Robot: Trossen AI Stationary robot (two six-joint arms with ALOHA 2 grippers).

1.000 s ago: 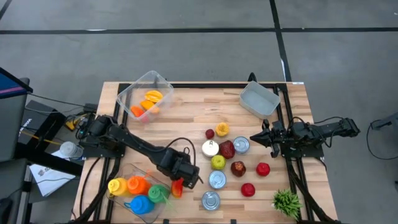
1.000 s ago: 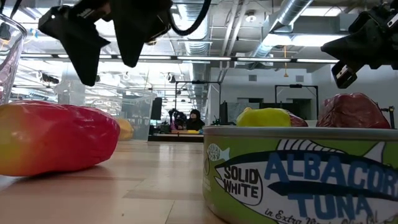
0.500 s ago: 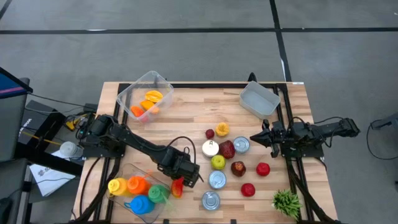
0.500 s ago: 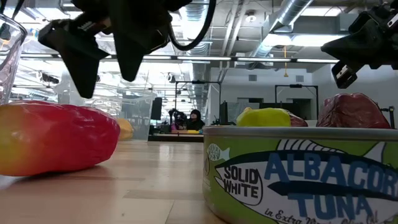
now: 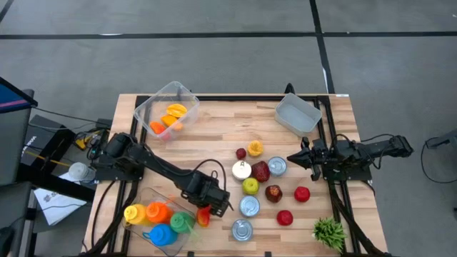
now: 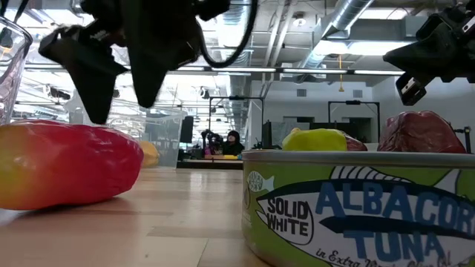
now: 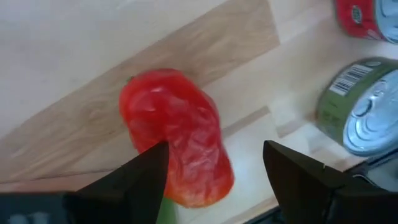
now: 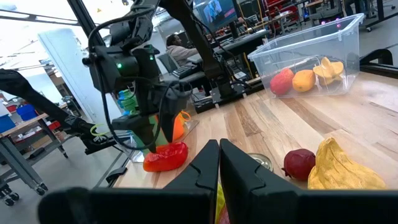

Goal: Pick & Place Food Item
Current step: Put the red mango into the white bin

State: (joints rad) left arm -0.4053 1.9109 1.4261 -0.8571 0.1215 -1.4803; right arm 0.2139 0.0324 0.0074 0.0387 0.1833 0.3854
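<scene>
Red and glossy, the pepper (image 7: 177, 140) lies on its side on the wooden table (image 5: 214, 132), near the front edge, just beside the clear tray (image 5: 153, 214) that holds the coloured toy bottles. We see the left arm stretched from its base at the table's left edge diagonally toward the front, its wrist bent so the left gripper (image 5: 207, 212) points down over the pepper. In the left wrist view its two dark fingers (image 7: 134, 180) stand apart, one on each side of the pepper's lower end; we cannot tell whether they touch it. From table height the same fingers hang above the pepper (image 6: 67, 163), spread.

The right arm reaches in level from the table's right edge, and the right gripper (image 5: 291, 158) waits just beside the cluster of cans and fruit, its fingers (image 8: 202, 165) pressed together on nothing.

On the nearest can (image 6: 356, 208) we read "SOLID WHITE", "ALBACORE TUNA" and part of a line beginning "in Extra". The same can (image 7: 360, 106) shows a barcode on a green label.
</scene>
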